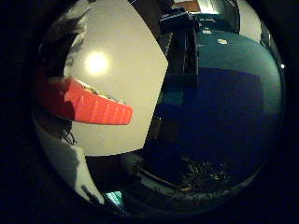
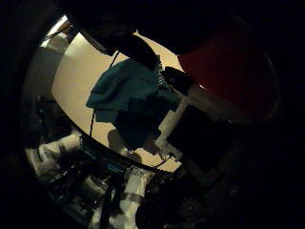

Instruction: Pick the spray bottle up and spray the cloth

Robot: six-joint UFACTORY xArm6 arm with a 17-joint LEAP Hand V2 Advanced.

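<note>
Spray bottle [image 2: 228,71]: not seen in the hand [image 2: 190,109].
Cloth [image 2: 128,95]: teal, crumpled, lying on the pale table [image 2: 76,81], beyond the hand and apart from it. Red finger of the hand: juts over the table, near the palm.

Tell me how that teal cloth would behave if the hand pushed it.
The cloth lies crumpled in soft folds on the table, so it is probably floppy and would bunch rather than slide whole. It looks thin, so likely light. It will not roll or tip.
</note>
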